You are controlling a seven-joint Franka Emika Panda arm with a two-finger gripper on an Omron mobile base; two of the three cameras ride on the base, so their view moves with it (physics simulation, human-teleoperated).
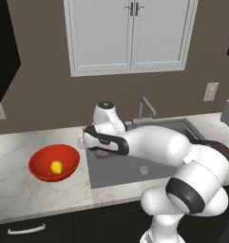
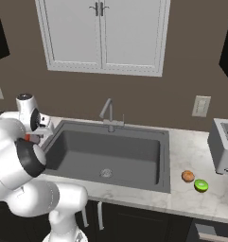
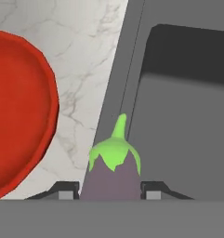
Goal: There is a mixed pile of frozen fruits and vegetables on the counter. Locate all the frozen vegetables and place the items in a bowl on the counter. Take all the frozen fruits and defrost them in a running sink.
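My gripper [image 3: 111,190] is shut on the purple-grey eggplant [image 3: 112,169], whose green cap points away from the hand. It hangs above the left edge of the dark sink [image 3: 178,107], just right of the red bowl [image 3: 20,116]. From the left base view, the eggplant [image 1: 102,153] shows under the wrist, and the bowl [image 1: 40,159] on the counter [image 1: 21,190] holds a yellow piece [image 1: 56,166]. An orange piece [image 2: 188,176] and a bright green one [image 2: 201,185] lie on the counter right of the sink [image 2: 110,156].
A thin metal faucet [image 2: 108,113] stands behind the basin, with no water visible. A grey toaster [image 2: 224,146] sits at the far right. White cabinet doors [image 1: 130,33] hang above, and dark cabinets run below the counter.
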